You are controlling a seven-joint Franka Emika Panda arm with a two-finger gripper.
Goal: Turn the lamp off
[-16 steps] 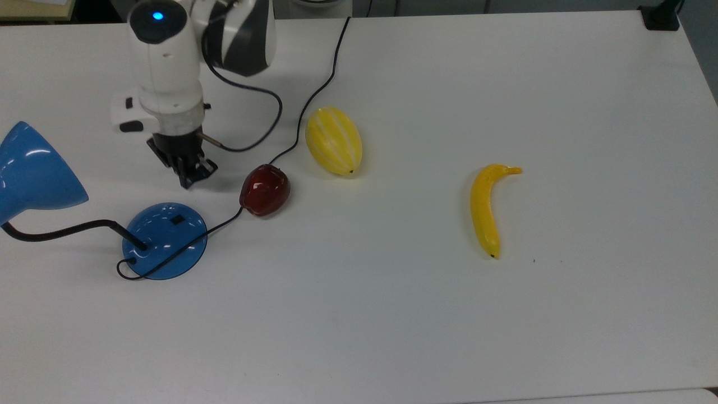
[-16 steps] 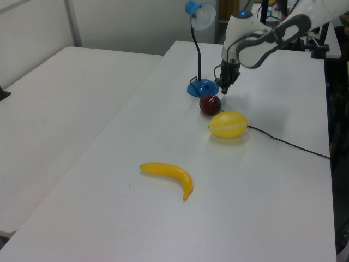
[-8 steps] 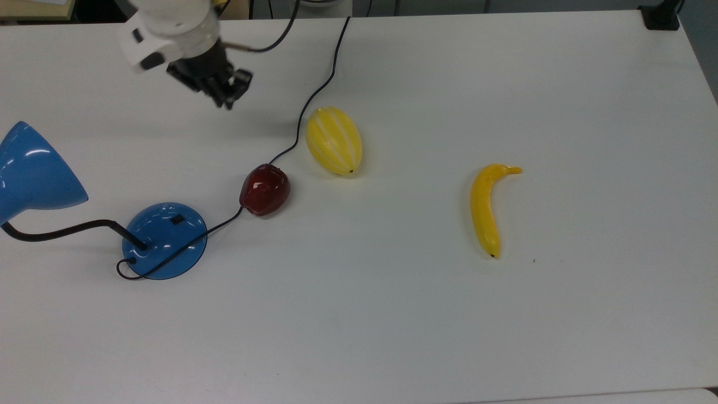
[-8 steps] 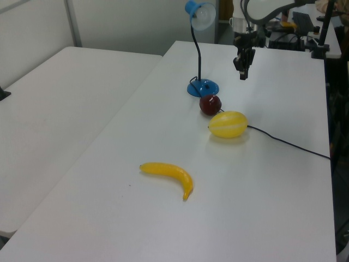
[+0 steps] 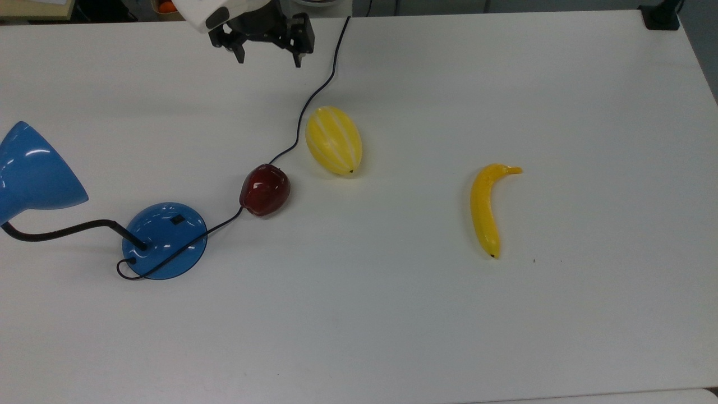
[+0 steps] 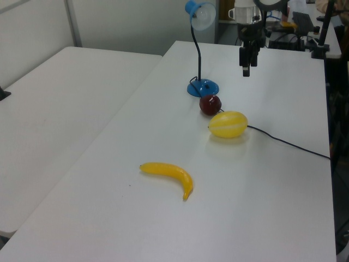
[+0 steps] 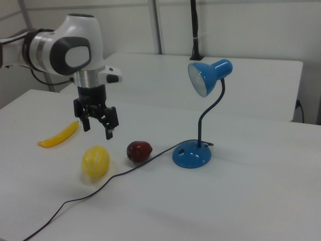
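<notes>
The lamp is glossy blue, with a round base (image 5: 164, 240) at the top view's lower left and a small black switch (image 5: 177, 220) on the dome. A black bendy neck leads to the cone shade (image 5: 33, 171) at the top view's left edge. In the right view the base (image 7: 191, 154) stands at centre right, with the shade (image 7: 208, 75) above it. My gripper (image 5: 268, 56) hangs open and empty in the air, far from the base, near the top view's upper edge. In the right view the gripper (image 7: 97, 129) hovers above the yellow melon; the left view has the gripper (image 6: 246, 68) right of the lamp.
A dark red apple (image 5: 265, 189) lies on the lamp's black cord (image 5: 314, 95), right of the base in the top view. A yellow striped melon (image 5: 334, 140) sits beyond it, and a banana (image 5: 487, 207) lies further right. The white table (image 5: 505, 325) extends right and forward.
My gripper has lifted off from beside the lamp base and swung to the top view's upper edge. Its fingers, close together before, now stand wide apart. The lamp and fruit have not moved.
</notes>
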